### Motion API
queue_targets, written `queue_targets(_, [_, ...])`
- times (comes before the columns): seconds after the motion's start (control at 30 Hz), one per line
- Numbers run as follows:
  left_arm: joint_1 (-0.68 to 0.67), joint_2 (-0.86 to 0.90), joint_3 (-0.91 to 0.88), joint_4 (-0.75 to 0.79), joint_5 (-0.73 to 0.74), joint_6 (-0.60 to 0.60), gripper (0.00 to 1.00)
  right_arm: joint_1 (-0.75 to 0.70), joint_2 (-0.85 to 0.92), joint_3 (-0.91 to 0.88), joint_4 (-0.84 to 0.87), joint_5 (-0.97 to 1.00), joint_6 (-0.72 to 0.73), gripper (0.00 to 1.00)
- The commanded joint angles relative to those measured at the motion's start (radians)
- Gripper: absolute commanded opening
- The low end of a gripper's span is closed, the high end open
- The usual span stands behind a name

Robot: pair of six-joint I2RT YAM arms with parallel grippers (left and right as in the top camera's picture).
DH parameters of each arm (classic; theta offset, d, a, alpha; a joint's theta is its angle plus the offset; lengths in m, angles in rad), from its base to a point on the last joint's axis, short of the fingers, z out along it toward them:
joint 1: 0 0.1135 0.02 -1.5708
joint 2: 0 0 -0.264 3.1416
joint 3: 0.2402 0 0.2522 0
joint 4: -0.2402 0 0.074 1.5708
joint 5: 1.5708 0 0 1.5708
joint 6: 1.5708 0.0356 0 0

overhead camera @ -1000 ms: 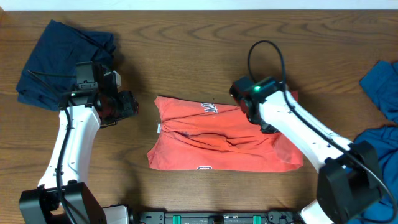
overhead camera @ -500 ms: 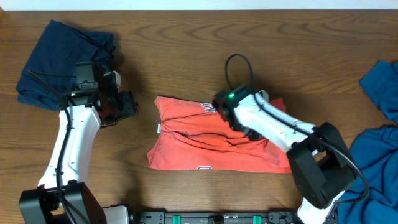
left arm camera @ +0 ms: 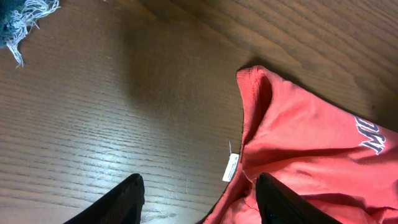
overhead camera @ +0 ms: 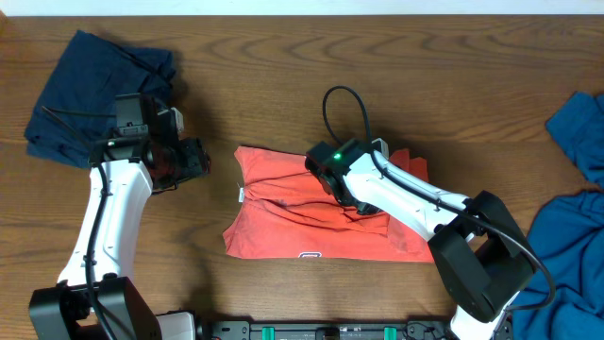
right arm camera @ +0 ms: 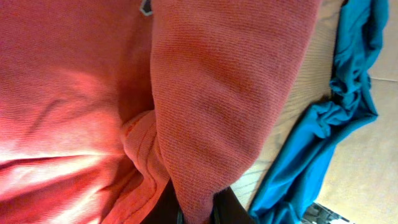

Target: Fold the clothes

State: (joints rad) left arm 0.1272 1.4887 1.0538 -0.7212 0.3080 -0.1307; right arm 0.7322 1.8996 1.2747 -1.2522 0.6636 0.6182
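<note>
Since the coral T-shirt point(overhead camera: 283, 227) lay mid-worktop point(overhead camera: 283, 76), long axis left to right, my right end effector point(overhead camera: 357, 200) sat nearer, over its right part, pinched tight on a fold of it. Left end effector point(overhead camera: 196, 159), half open and empty, hung just off its left edge. I counted one T-shirt, one navy garment point(overhead camera: 85, 90), and two patches of blue cloth point(overhead camera: 571, 246).

Coral-red T-shirt point(overhead camera: 283, 227), white lettering point(left arm camera: 375, 138)

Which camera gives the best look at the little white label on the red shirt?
The left wrist view: the white label shows close up at the red shirt's edge. Overhead it is only a tiny speck. The right wrist view shows only cloth.
</note>
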Motion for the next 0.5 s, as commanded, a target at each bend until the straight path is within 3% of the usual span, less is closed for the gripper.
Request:
queue_targets(0.0, [0.0, 0.008, -0.005, 0.001, -0.005, 0.006, 0.59, -0.01, 0.001, 0.001, -0.005, 0.063, 0.012, 0.06])
queue_targets(0.27, [0.0, 0.008, -0.005, 0.001, -0.005, 0.006, 0.59, 0.003, 0.001, 0.001, 0.022, -0.013, 0.002, 0.06])
queue_targets(0.37, [0.0, 0.008, -0.005, 0.001, -0.005, 0.006, 0.59, 0.021, 0.001, 0.001, 0.059, -0.06, 0.002, 0.34])
queue_targets(0.47, [0.0, 0.008, -0.005, 0.001, -0.005, 0.006, 0.59, 0.038, 0.001, 0.001, 0.11, -0.14, 0.002, 0.44])
